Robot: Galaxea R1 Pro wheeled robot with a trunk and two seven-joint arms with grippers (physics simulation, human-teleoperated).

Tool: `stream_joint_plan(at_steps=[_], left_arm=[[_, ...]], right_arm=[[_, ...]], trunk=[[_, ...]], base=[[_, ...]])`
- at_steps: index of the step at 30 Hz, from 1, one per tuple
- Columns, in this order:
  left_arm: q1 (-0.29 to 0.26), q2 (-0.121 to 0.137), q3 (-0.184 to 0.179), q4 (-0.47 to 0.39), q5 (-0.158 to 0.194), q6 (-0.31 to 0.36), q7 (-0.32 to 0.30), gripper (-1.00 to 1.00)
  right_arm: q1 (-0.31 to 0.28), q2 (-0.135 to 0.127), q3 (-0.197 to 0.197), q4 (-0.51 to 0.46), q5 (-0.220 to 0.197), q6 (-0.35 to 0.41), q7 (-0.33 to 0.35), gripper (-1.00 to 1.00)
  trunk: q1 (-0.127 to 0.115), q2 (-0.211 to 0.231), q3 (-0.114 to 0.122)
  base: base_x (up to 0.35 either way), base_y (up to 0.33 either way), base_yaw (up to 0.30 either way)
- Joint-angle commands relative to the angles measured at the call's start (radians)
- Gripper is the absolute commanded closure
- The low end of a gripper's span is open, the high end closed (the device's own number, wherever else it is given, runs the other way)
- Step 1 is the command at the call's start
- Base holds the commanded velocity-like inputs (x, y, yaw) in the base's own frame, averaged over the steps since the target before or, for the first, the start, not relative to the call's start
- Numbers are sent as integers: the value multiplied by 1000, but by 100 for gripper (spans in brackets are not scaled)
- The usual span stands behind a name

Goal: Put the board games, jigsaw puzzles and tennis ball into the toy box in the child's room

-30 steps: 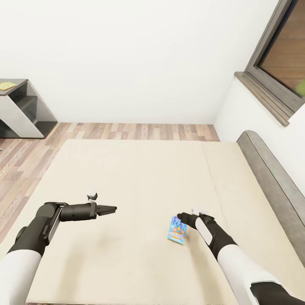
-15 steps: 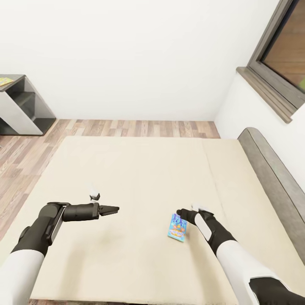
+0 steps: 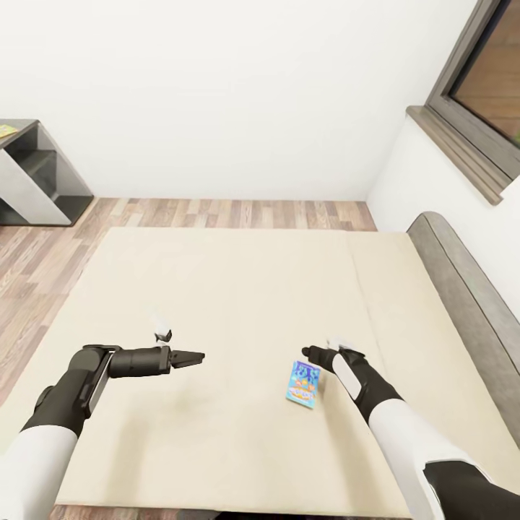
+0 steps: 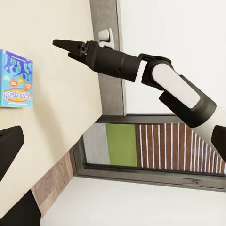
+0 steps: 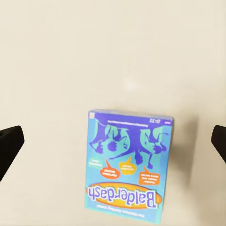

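Beige mattress of the bed carries one small blue board game, lying flat at 5 o'clock from the mattress centre. Right gripper hovers just beside it at its 12 o'clock, fingers spread wide. Left gripper hangs well apart at 9 o'clock, fingers spread wide.

The small, flat, mostly blue board game box bears the title "Balderdash" in blue letters on a yellow band. Its smaller print is too small to read.
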Motion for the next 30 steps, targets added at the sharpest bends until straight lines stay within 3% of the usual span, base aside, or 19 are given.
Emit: stream_joint_plan(at_steps=[1,30], left_arm=[[0,0,0,-1,-4,11,-6,-100],[0,3,-1,-1,-4,10,-6,-100]], right_arm=[[0,0,5,-2,-10,3,-9,-100],[-1,5,10,-2,-10,-23,-9,-100]], trunk=[[0,-2,-3],[0,-2,-47]], base=[[0,0,0],[0,0,0]])
